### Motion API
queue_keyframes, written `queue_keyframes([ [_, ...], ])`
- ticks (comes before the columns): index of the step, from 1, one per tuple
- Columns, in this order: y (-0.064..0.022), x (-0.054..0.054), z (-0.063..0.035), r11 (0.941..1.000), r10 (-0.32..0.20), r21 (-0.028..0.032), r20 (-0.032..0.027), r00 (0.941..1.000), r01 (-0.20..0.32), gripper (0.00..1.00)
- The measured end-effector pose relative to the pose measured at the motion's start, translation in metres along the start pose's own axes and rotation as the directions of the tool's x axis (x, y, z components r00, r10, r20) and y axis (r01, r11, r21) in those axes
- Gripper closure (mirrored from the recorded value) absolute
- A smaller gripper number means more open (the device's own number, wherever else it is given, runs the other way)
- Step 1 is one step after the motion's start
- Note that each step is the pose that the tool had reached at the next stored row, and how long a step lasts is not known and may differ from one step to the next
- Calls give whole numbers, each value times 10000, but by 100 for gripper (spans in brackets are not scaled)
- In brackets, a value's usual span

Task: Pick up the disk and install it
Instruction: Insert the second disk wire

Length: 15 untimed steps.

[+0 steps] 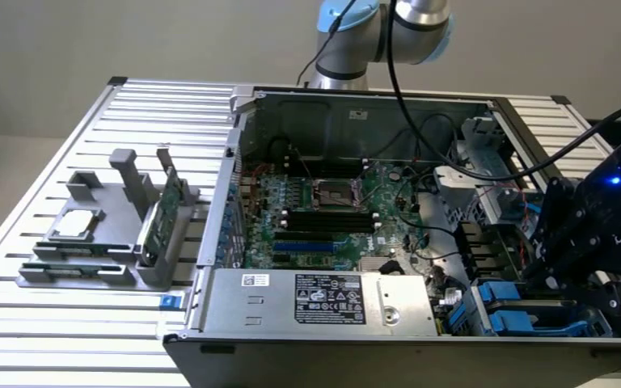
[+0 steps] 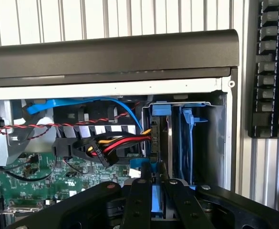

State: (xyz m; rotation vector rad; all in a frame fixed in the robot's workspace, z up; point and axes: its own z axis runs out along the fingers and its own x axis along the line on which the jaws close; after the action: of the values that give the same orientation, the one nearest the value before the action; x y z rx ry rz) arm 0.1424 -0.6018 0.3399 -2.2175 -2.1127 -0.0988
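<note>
An open computer case (image 1: 397,218) is seen lying on a table of metal slats (image 1: 30,323). The gripper (image 2: 152,195) is lowered into the corner of the case at the exterior view's right, near the front edge, where the blue drive bays (image 1: 510,311) are found. In the wrist view, the two black fingers (image 2: 137,205) are held close together, with a narrow blue and grey edge pinched between them. This edge looks like the disk (image 2: 159,143), which is stood on its side in a bay with blue rails, but its label cannot be seen, so this is not sure. A plug with red, yellow and black wires (image 2: 113,145) is placed just beside the bay. A grey stand (image 1: 116,242) with a small silver chip (image 1: 78,225) and a green card (image 1: 159,222) is set on the table, well apart from the gripper.
</note>
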Motion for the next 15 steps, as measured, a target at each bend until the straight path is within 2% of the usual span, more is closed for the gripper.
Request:
queue_keyframes([
  [4, -2, -2, 12, 10000, -4, -34, -6, 10000, 4, 84],
  [9, -6, -8, 18, 10000, -5, -41, -14, 10000, 5, 84],
  [15, -5, -39, 26, 10000, -6, -39, -77, 10000, 6, 84],
])
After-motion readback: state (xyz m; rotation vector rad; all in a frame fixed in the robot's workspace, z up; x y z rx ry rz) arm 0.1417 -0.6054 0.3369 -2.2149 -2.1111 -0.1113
